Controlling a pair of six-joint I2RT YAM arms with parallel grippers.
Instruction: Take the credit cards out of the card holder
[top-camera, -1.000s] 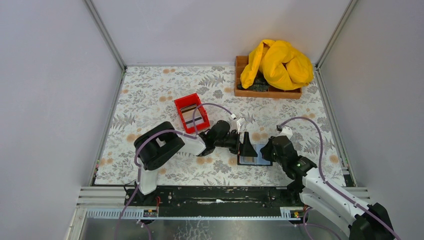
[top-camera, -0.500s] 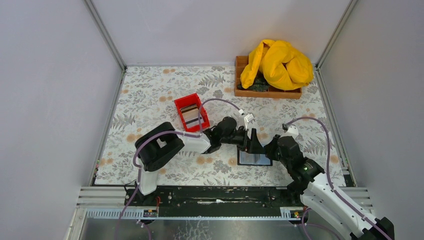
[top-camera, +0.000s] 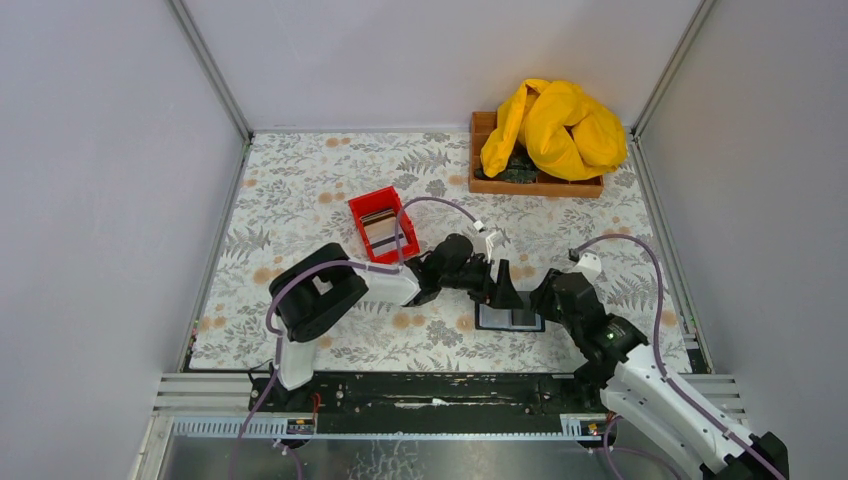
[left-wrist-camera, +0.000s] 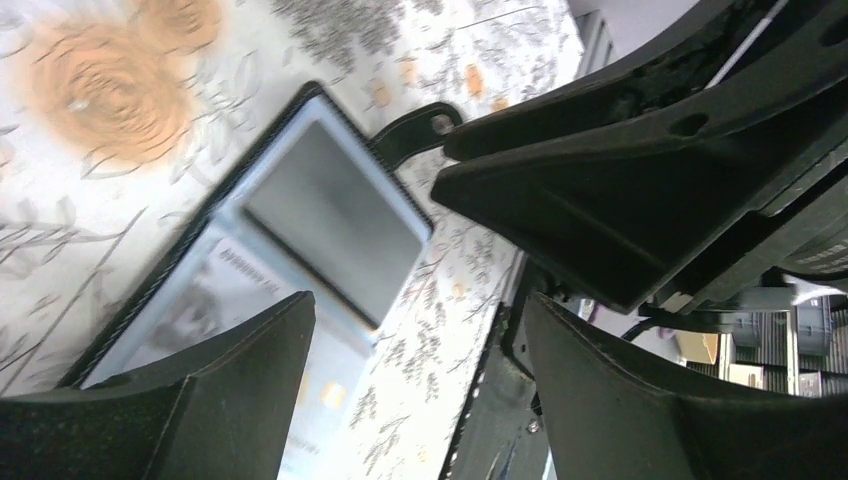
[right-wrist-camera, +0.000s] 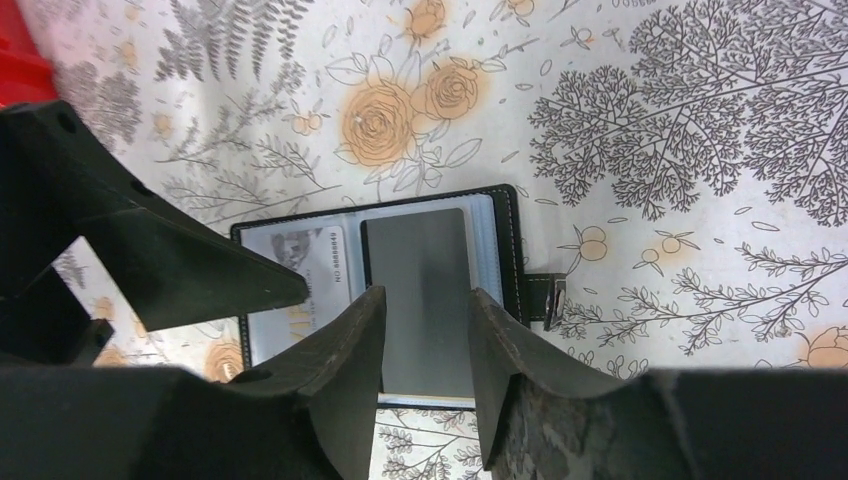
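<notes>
On the floral table (top-camera: 300, 200), the left gripper (top-camera: 505, 292) hangs spread wide over the card holder (top-camera: 510, 319), having edged right since a second ago, while the right gripper (right-wrist-camera: 427, 300) (its jaws parted, gripping nothing) has closed in from the other side. The holder lies open and flat where it was, between both claws, a grey credit card (right-wrist-camera: 420, 270) and a printed card (right-wrist-camera: 300, 262) in its sleeves.

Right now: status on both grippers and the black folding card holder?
Left gripper open above black folding card holder. Right gripper open over sleeved grey card. Grippers crowding each other.
</notes>
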